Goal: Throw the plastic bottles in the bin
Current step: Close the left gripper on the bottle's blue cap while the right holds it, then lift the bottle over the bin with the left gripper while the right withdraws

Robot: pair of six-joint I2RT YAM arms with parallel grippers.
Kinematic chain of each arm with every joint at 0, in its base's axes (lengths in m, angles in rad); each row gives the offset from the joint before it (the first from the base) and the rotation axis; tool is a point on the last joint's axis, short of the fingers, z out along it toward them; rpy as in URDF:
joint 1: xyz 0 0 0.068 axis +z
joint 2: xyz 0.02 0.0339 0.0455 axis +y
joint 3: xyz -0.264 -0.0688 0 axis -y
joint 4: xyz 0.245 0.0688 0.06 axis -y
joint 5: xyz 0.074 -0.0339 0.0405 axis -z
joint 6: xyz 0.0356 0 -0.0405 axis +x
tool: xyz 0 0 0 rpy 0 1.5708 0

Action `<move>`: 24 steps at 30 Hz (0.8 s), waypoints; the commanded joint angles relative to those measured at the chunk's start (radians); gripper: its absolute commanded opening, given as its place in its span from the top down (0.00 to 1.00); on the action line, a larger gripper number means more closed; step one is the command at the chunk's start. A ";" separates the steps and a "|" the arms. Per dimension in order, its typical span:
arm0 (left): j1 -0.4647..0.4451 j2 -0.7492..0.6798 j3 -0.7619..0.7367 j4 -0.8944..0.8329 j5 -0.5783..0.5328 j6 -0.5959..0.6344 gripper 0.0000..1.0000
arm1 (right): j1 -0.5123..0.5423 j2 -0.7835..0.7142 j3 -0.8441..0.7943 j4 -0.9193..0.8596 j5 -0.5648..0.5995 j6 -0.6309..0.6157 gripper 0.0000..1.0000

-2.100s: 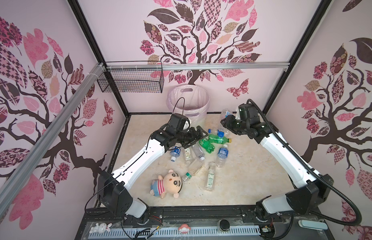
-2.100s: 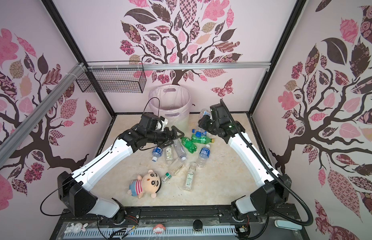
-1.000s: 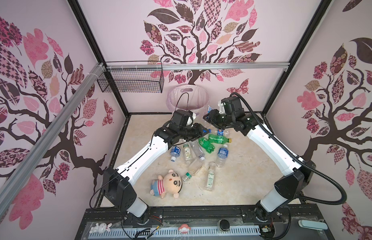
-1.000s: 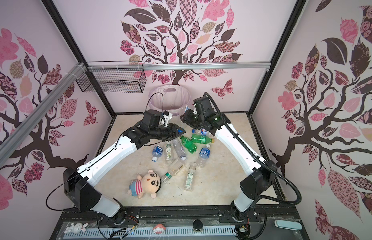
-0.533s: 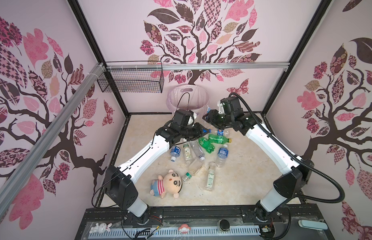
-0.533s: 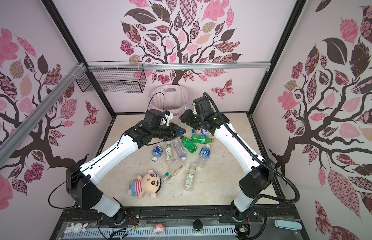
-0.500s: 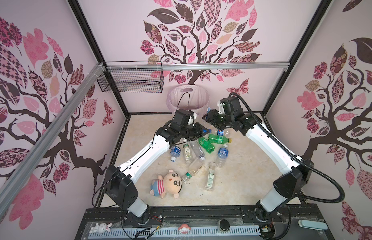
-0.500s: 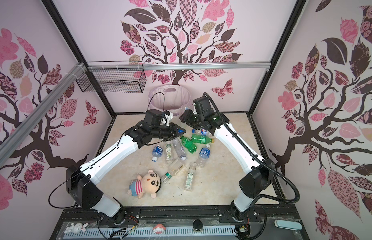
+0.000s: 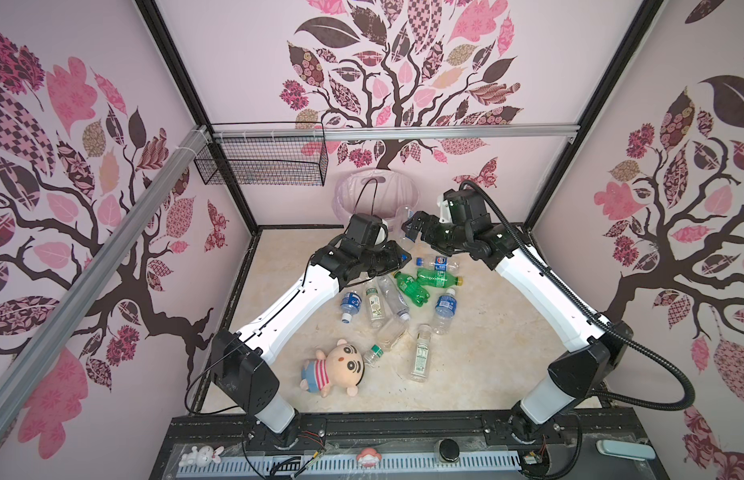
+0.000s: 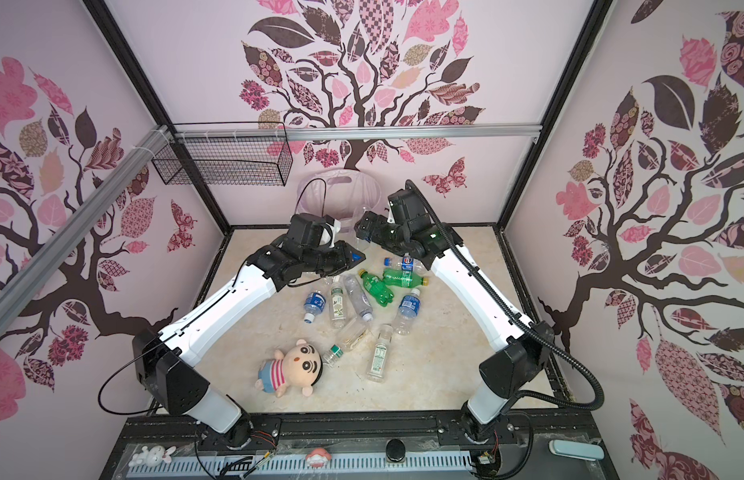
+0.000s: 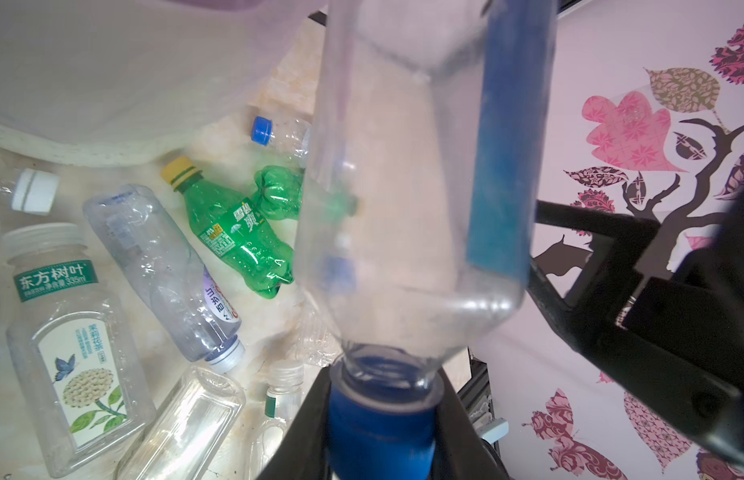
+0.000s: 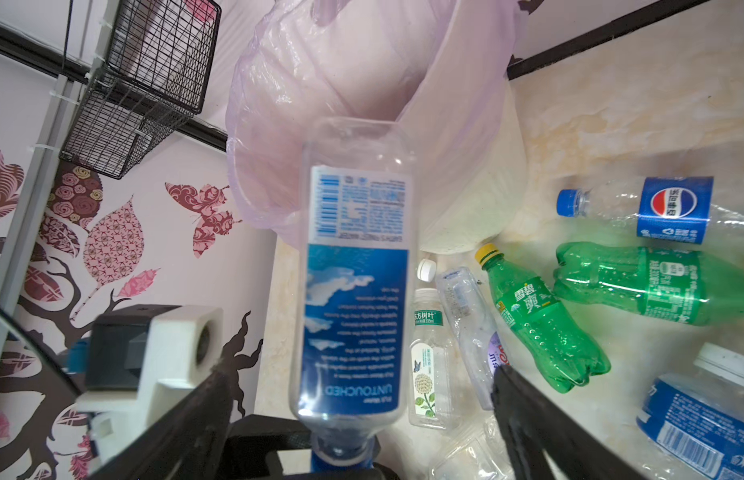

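Left wrist view: left fingers (image 11: 455,419) clamp bottle (image 11: 403,187), right fingers (image 11: 603,332) apart alongside, loose bottles (image 11: 237,237) by bin (image 11: 92,104).

Left wrist cam: held bottle (image 11: 412,187) fills the frame. It's blurred, base cropped, label unreadable. Left end effector (image 11: 380,419) is mostly cut off by the frame edge.

Right wrist cam: right end effector (image 12: 360,374) shows finger stubs only, rest cropped. Blue-label bottle (image 12: 703,419) and green bottle (image 12: 653,286) run off the edge.

Both top views: bin (image 9: 399,191) (image 10: 362,191) sits partly behind the end effectors, contents not visible.
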 commanded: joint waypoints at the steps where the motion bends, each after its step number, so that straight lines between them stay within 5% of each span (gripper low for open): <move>1: 0.023 0.010 0.091 -0.049 -0.063 0.052 0.79 | 0.005 -0.095 0.041 -0.006 0.054 -0.034 0.00; 12: 0.159 0.068 0.325 -0.063 -0.111 0.078 0.80 | 0.015 -0.136 0.073 -0.016 0.136 -0.188 0.00; 19: 0.169 0.198 0.688 -0.108 -0.207 0.188 0.78 | 0.098 -0.146 0.076 -0.017 0.258 -0.360 0.00; 24: 0.169 0.202 0.790 -0.015 -0.285 0.231 0.78 | 0.149 -0.145 0.081 -0.008 0.300 -0.411 0.00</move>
